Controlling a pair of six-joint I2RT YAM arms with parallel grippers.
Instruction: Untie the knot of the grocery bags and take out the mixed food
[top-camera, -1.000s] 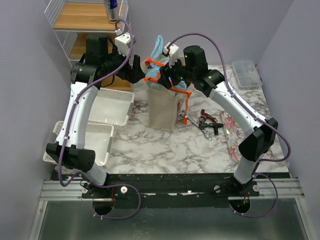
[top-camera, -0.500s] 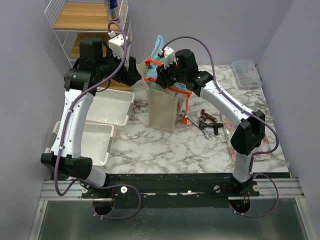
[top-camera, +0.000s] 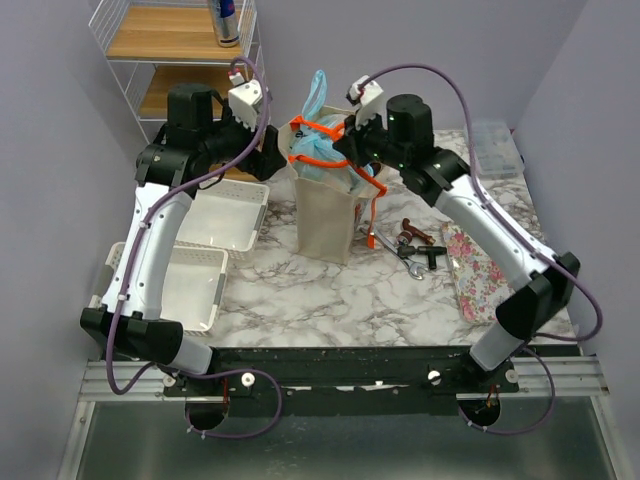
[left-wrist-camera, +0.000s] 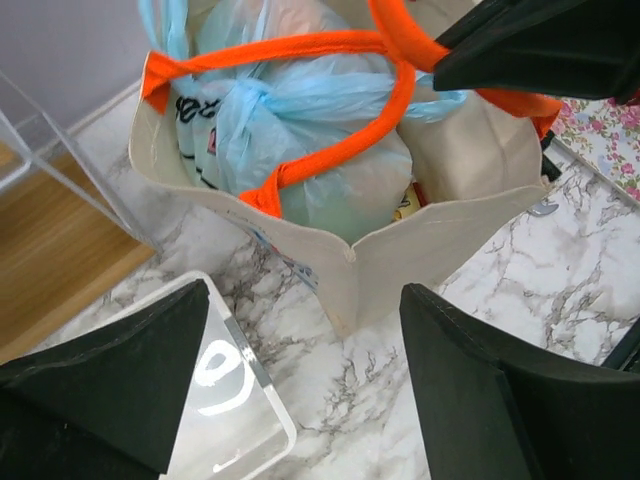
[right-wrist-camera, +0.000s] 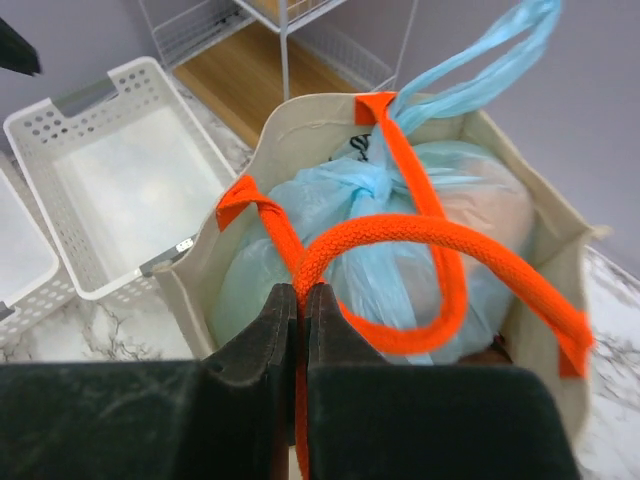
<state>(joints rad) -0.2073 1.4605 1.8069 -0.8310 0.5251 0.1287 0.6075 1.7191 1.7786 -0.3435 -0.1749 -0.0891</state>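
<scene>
The beige canvas tote (top-camera: 325, 215) is stood upright on the marble surface (top-camera: 330, 300), with the knotted light-blue plastic bag (right-wrist-camera: 400, 250) packed inside it. An orange strap handle (right-wrist-camera: 400, 232) is pinched above the tote's mouth by the right hand (right-wrist-camera: 300, 300), while the left hand (left-wrist-camera: 305, 300) is held spread just beside the tote, nothing between its fingers

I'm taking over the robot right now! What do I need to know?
Grippers: the right gripper is shut on the orange handle of the canvas tote. The left gripper is open beside the tote, holding nothing.
Things: the tote stands upright on the table. The blue plastic bag sits inside it.
Done: only the handle is gripped.
Left: the knot is still tied. Untie it, then take out the food.
</scene>
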